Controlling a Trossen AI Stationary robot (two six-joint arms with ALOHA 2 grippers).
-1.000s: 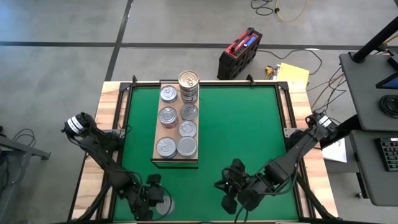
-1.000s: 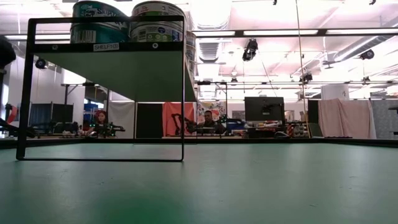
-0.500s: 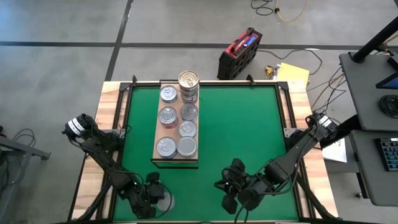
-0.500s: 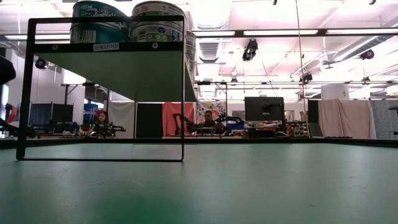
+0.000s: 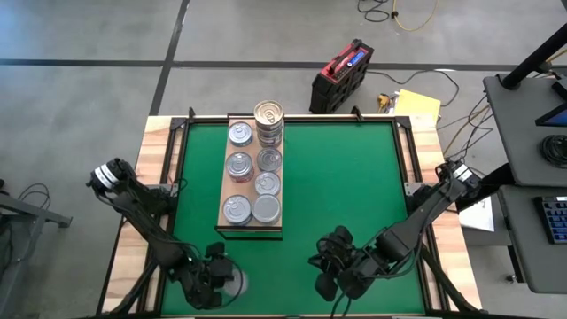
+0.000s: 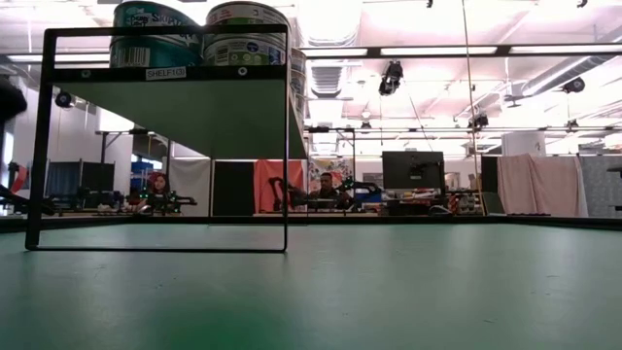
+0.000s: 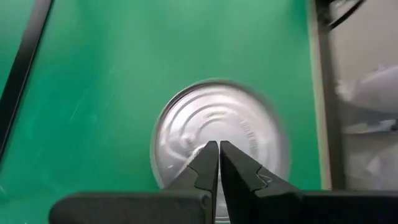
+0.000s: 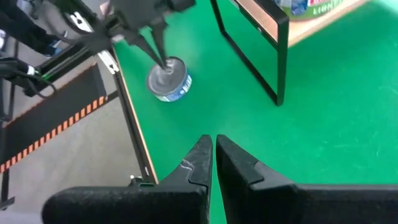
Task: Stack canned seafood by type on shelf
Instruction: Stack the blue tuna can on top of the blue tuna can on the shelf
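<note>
Silver tin (image 7: 217, 146) sits lower left on the green mat, off the shelf (image 5: 252, 173); left gripper (image 7: 219, 152) hovers pinched shut above it. It should open wide first; right gripper (image 8: 214, 149) idles closed.

A red-and-black case (image 5: 340, 75) lies on the grey floor beyond the counter's (image 5: 159, 133) far edge, yellow papers (image 5: 416, 106) just right of it. A keyboard (image 5: 554, 220) sits far right.
</note>
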